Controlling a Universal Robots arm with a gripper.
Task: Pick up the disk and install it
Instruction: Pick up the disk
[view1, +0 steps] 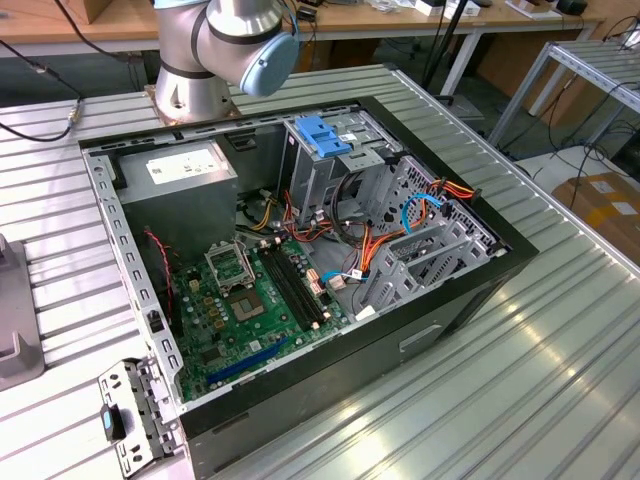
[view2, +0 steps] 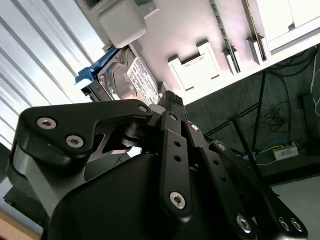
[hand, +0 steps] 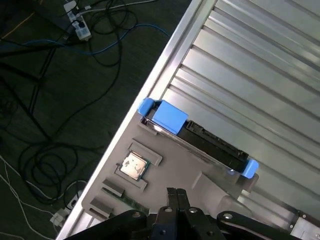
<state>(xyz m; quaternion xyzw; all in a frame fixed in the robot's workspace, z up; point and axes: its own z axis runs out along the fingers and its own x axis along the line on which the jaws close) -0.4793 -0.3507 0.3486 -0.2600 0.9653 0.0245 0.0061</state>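
Blue-framed silver-grey metal disk (hand: 202, 137) is sitting near the edge of the ribbed table (hand: 260, 75), where the closed, empty black gripper (hand: 176, 194) could dislodge it.

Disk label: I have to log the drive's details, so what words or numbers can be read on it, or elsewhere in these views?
Disk, white label in the second wrist view: print too blurred to read.
Power supply, sticker in the exterior view: too small to read.
Nothing else legible.

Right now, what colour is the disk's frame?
Bright blue; the disk shows best in the first wrist view.
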